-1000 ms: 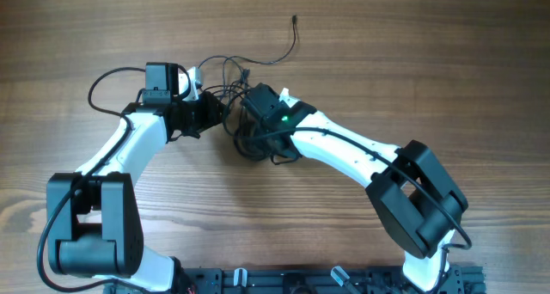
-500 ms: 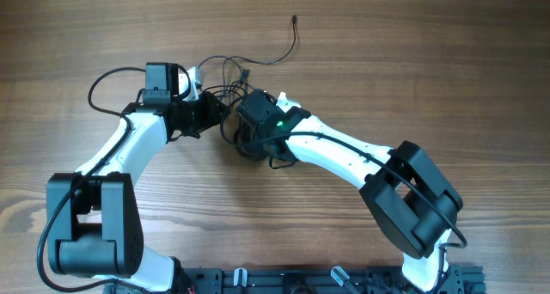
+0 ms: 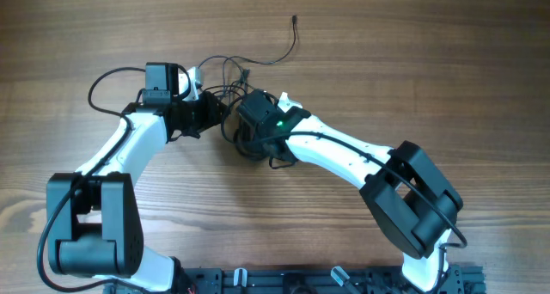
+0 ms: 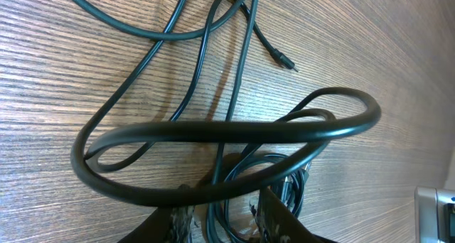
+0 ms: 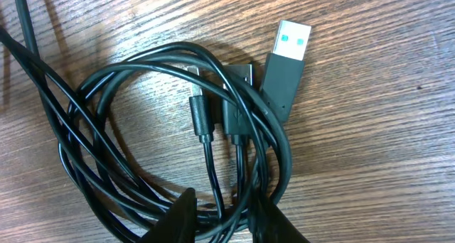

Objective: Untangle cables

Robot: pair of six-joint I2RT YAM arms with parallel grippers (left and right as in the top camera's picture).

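Observation:
The cables (image 3: 232, 94) are thin black cords knotted together at the table's middle, with one loose tail ending in a small plug (image 3: 294, 21) farther back. My left gripper (image 3: 215, 113) meets the knot from the left. In the left wrist view, the left gripper (image 4: 227, 220) is partly open over several strands, and a raised loop (image 4: 213, 133) crosses its fingertips. My right gripper (image 3: 243, 132) sits on the knot's near right side. In its wrist view the right gripper (image 5: 227, 216) stands narrowly open astride coiled strands beside a USB plug (image 5: 288, 65).
Bare wooden table (image 3: 412, 53) lies all around the knot. The left arm's own thicker black wire (image 3: 103, 79) arcs out to the left. A small plug (image 4: 284, 60) lies loose on the wood beyond the raised loop.
The right arm has shifted slightly left, nearer the left gripper, and its jaws have narrowed around the coil. The left arm has not moved.

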